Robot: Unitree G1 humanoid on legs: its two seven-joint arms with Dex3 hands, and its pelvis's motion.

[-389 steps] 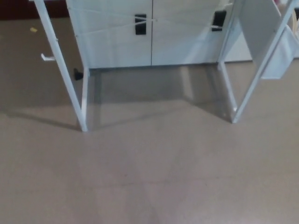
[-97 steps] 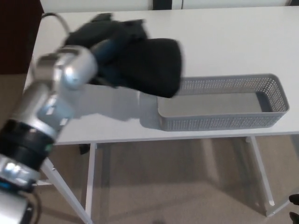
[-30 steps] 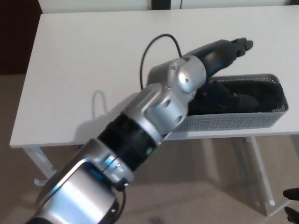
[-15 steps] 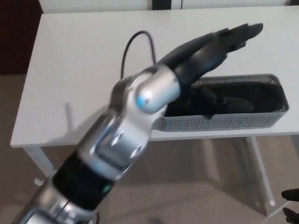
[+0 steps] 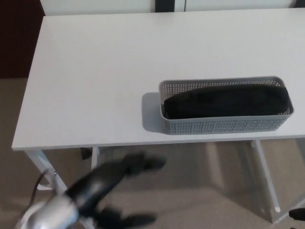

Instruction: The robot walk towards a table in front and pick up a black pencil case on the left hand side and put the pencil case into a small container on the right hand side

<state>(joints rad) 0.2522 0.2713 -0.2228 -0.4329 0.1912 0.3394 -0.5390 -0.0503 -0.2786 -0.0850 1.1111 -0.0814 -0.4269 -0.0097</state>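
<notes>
Black pencil case [image 5: 226,101] lies inside the grey perforated container [image 5: 224,125], right side of the white table [image 5: 95,71].
Long, soft, matte; fills the container lengthwise. Left hand [image 5: 102,185] blurred, near left, fingers spread, empty.

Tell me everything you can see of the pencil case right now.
The pencil case is black, long and soft-looking, with a matte, fabric-like surface; no zip or marking can be made out. It lies flat and lengthwise inside the grey perforated container, filling nearly its whole length. The container stands on the right of the white table. Nothing else touches the case; the left hand is blurred, below the table's near edge, well clear.
</notes>
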